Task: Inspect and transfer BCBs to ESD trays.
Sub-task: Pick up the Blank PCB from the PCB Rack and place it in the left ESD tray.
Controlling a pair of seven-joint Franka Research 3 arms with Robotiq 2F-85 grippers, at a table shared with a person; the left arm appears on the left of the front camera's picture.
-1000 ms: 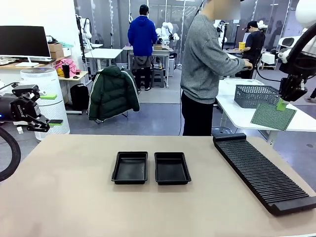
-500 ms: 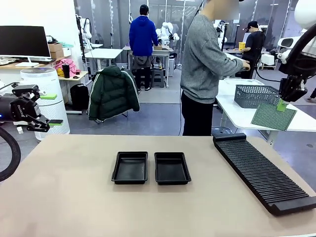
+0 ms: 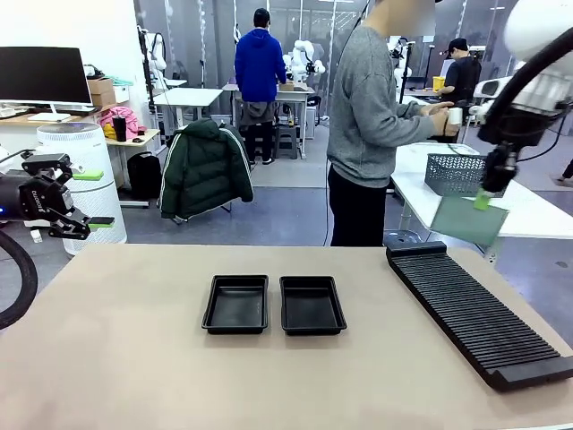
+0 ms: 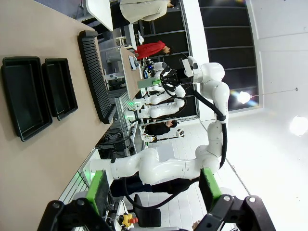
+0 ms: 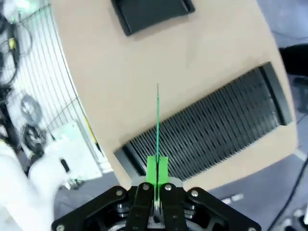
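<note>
The right gripper (image 3: 484, 199) hangs high near the middle of the slotted rack (image 3: 479, 309), its fingers pinching the top edge of a BCB (image 3: 467, 221). The board looks smeared from the front, and from the wrist it is only a thin green line. The left gripper (image 3: 94, 199), its arm cut off at the edge, hovers beside the tabletop (image 3: 134, 358) with fingers spread. The ESD trays (image 3: 236, 279) (image 3: 311, 279) sit side by side mid-tabletop.

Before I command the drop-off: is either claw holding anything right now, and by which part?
The right claw is shut on a BCB, pinching its upper edge so that it hangs below. The left claw is open, holding nothing.
</note>
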